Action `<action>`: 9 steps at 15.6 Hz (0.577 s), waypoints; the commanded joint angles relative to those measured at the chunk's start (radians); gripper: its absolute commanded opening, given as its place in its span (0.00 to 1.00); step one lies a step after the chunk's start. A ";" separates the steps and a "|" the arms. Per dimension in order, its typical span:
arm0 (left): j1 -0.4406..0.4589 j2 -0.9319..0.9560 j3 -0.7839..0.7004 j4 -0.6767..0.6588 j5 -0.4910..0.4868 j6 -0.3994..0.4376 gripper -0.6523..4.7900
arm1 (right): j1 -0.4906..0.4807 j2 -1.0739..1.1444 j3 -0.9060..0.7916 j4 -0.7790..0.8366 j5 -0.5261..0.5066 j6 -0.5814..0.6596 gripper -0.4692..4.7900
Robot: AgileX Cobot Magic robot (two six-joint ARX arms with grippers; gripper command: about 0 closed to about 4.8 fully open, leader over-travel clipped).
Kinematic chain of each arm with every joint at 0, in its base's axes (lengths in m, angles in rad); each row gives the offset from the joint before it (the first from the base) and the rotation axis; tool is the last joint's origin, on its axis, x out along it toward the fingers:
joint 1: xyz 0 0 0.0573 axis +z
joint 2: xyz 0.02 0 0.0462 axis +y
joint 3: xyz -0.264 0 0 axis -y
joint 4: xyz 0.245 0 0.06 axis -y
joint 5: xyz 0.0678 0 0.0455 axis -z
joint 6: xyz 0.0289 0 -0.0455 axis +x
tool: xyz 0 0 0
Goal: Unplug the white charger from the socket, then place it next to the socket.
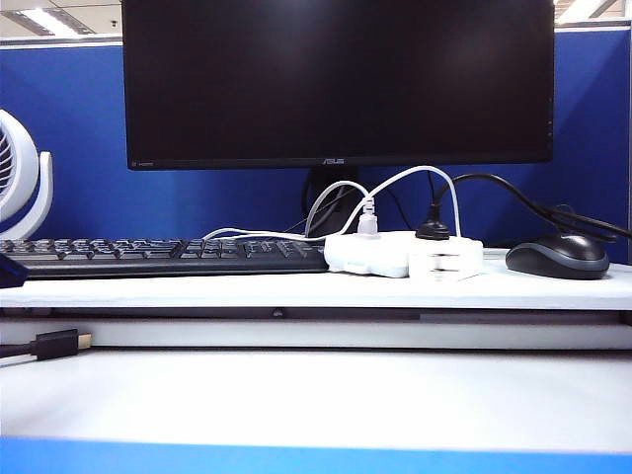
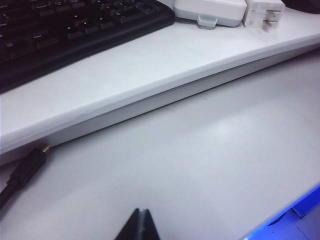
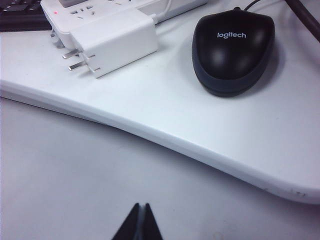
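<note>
**Charger lies unplugged beside the socket**

Exterior view: the socket (image 1: 367,254) sits on a raised white shelf (image 1: 197,289), below the monitor (image 1: 336,79). The charger (image 1: 446,259) lies on the shelf just beside the socket, on the side toward the mouse (image 1: 558,257). A grey plug (image 1: 367,219) and a black plug (image 1: 433,231) stand in the socket. The keyboard (image 1: 148,255) lies on the socket's other side. Neither gripper shows here.

Left wrist view: the left gripper (image 2: 138,226) hangs over the lower table, well apart from the socket (image 2: 210,10), its tips pressed together and holding nothing. The charger (image 2: 264,13) lies next to the socket, prongs out in the open.

Right wrist view: the right gripper (image 3: 138,223) is also over the lower table, its tips together and empty. The charger (image 3: 116,41) lies on its side against the socket (image 3: 95,9), prongs pointing away from the mouse (image 3: 233,50).
</note>
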 commanded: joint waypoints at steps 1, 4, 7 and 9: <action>-0.002 0.000 0.000 0.013 0.001 0.004 0.11 | -0.001 0.001 -0.003 0.006 0.000 -0.005 0.09; -0.002 0.000 0.000 0.013 0.001 0.004 0.11 | 0.000 0.001 -0.006 0.012 -0.001 -0.005 0.09; -0.002 -0.003 0.000 0.013 0.001 0.004 0.11 | -0.001 -0.015 -0.013 0.031 -0.001 -0.005 0.09; 0.006 -0.027 0.000 0.011 0.002 0.004 0.11 | -0.005 -0.054 -0.013 0.031 0.000 -0.005 0.09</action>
